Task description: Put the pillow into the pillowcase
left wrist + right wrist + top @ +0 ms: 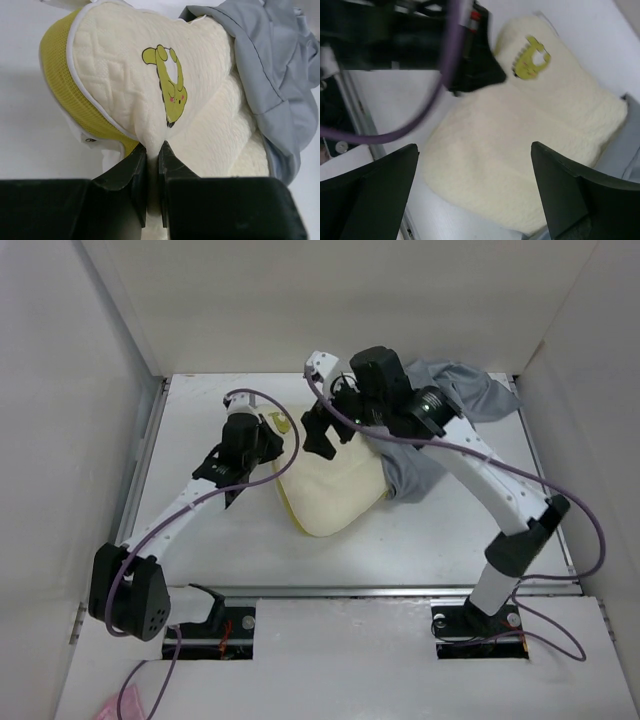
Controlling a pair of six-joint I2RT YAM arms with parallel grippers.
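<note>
On table (430,540) centre, pillow (335,490) lay with only one end inside pillowcase (470,395); left gripper (152,155) was pinched shut on a fold of its cover, right gripper (475,150) hung wide open above it, holding nothing. Risk: with pillowcase unheld, a push could drag or bunch the cloth, and the thin pinch could slip.
</note>
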